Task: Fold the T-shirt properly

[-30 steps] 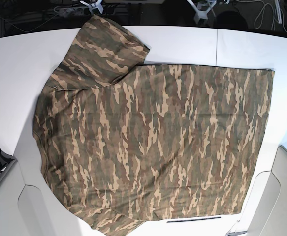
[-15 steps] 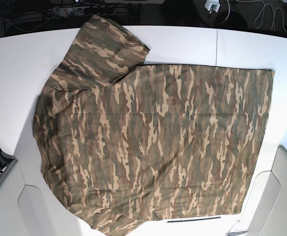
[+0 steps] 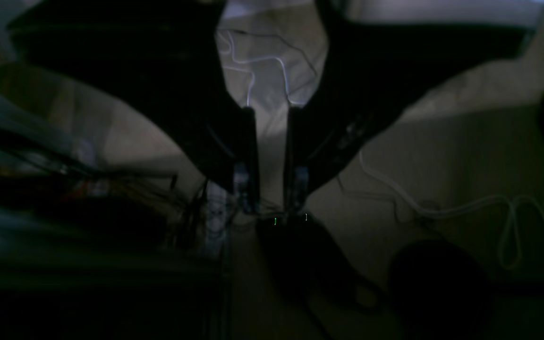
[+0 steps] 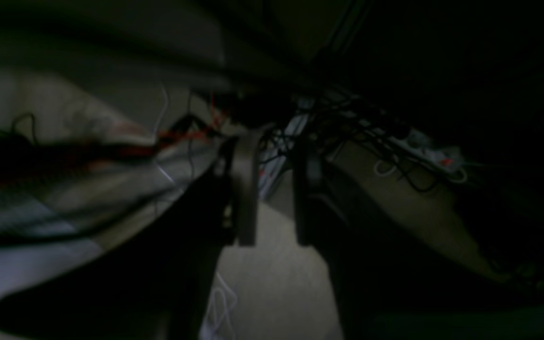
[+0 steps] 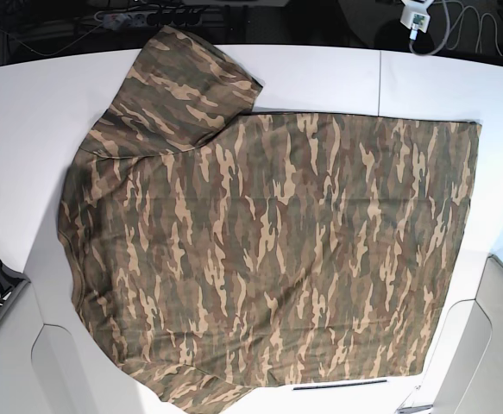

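The T-shirt lay flat on the desk, unmoved over the last second. Our left end effector and right end effector hung well clear, fingers slightly apart, empty; folding hadn't begun.

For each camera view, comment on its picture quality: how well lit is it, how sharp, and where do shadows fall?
Base view: bright, even light, the T-shirt sharp on the white table, the far background dark. Left wrist view: very dim and blurred, the left gripper a black silhouette, pale cables just visible. Right wrist view: darker still, heavy blur, the right gripper in shadow before a tangle of wires.
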Tool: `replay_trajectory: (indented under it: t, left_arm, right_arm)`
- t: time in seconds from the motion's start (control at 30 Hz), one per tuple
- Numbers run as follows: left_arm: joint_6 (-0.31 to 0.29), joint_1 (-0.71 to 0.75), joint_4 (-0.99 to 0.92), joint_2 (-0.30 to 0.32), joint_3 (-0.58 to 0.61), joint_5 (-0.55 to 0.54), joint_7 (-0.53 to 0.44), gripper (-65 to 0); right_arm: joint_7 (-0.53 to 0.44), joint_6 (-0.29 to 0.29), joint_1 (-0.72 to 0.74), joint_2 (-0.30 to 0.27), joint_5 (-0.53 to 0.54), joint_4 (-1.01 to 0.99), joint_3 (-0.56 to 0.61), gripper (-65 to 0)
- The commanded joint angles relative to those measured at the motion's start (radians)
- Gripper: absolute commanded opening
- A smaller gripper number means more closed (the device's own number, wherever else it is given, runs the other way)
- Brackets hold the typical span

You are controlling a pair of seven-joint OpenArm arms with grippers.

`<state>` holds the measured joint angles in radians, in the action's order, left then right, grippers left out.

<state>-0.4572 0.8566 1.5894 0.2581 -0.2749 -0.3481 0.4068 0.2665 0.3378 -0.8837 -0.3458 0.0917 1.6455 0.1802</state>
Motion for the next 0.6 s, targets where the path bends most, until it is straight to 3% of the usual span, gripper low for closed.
replay_trajectory:
  t: [0.0, 0.13, 0.2, 0.3, 0.57]
  left_arm:
    - [-0.004, 0.025, 0.04, 0.009, -0.024, -0.005, 0.008, -50.8]
    - [-0.005, 0.033, 0.146, 0.012, -0.1, -0.037, 0.084, -43.7]
    - [-0.033, 0.033, 0.192, 0.021, -0.132, -0.072, 0.114, -41.3]
    - [-0.064, 0.033, 0.247, 0.043, -0.18, -0.14, 0.145, -40.9]
    - [-0.064, 0.032, 0.351, 0.05, -0.317, -0.255, 0.155, -40.9]
  right_arm:
    - [-0.005, 0.006, -0.012, -0.003, 0.019, 0.042, -0.01, -51.8]
    - [0.02, 0.006, -0.011, -0.003, 0.049, 0.147, -0.034, -51.8]
    - [0.029, 0.006, -0.012, -0.003, 0.052, 0.2, -0.043, -51.8]
    - [0.034, 0.006, -0.011, -0.003, 0.051, 0.279, -0.043, -51.8]
    - [0.035, 0.002, -0.006, -0.003, 0.047, 0.475, -0.076, -51.7]
